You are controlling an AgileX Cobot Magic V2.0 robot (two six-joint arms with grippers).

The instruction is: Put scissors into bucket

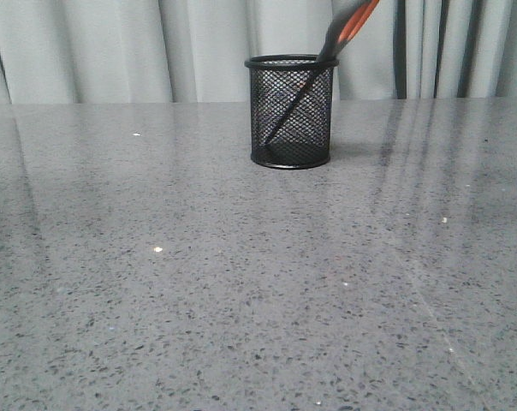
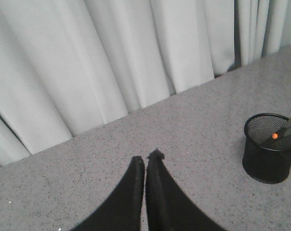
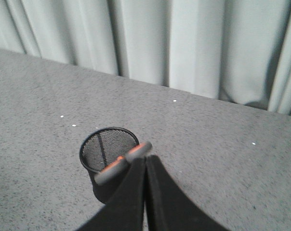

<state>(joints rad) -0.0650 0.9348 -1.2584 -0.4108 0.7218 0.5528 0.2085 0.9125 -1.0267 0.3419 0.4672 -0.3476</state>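
The black mesh bucket (image 1: 291, 111) stands upright at the back middle of the table. The scissors (image 1: 348, 26) stand in it, blades down, leaning on the rim with the grey-and-orange handles sticking out up and to the right. The left wrist view shows the bucket (image 2: 268, 159) and scissors (image 2: 286, 129) well off to one side of my left gripper (image 2: 150, 156), which is shut and empty. In the right wrist view my right gripper (image 3: 146, 158) is shut, fingers pressed together, high over the table, well away from the scissors and the bucket (image 3: 107, 144). Neither gripper shows in the front view.
A grey speckled table (image 1: 241, 282) fills the front view. Pale curtains (image 1: 113, 51) hang close behind its far edge, just behind the bucket.
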